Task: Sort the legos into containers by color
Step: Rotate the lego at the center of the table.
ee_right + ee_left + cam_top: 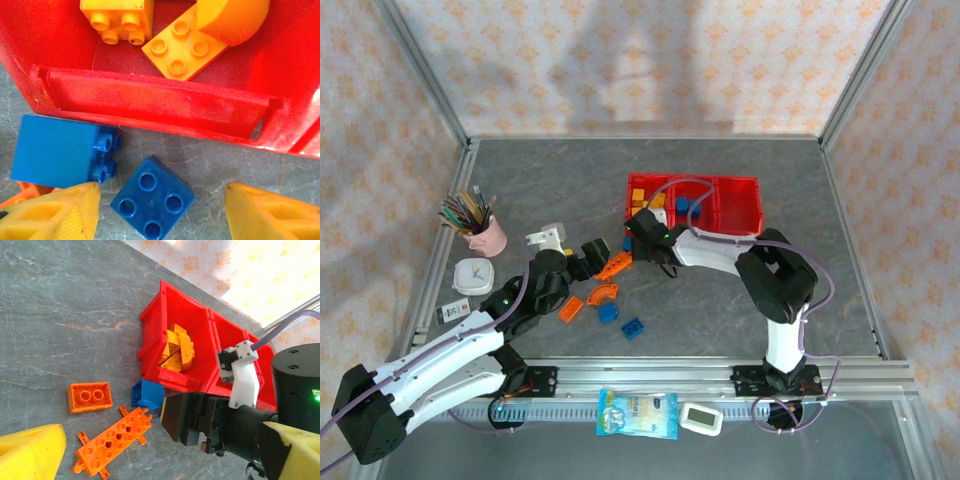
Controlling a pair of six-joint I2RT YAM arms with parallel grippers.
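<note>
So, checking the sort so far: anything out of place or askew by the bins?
Two blue legos lie on the table outside the red bin holding yellow ones; the left one is tipped sideways.

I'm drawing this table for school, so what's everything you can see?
bins: three, red, joined, back of table
yellow bricks: several, yellow, left bin
sorted blue bricks: a few, blue, middle bin
loose blue bricks: four, blue, two against the bins, two nearer the arms
loose orange bricks: at least three, orange, in front of the bins
cup of pencils: one, pink, left side
round timer: one, white, by the cup
packet: one, blue and white, near edge
small gadget: one, white, beside the packet
left tool: one, yellow-tipped, open over orange bricks
right tool: one, yellow-tipped, open around a blue brick
</note>
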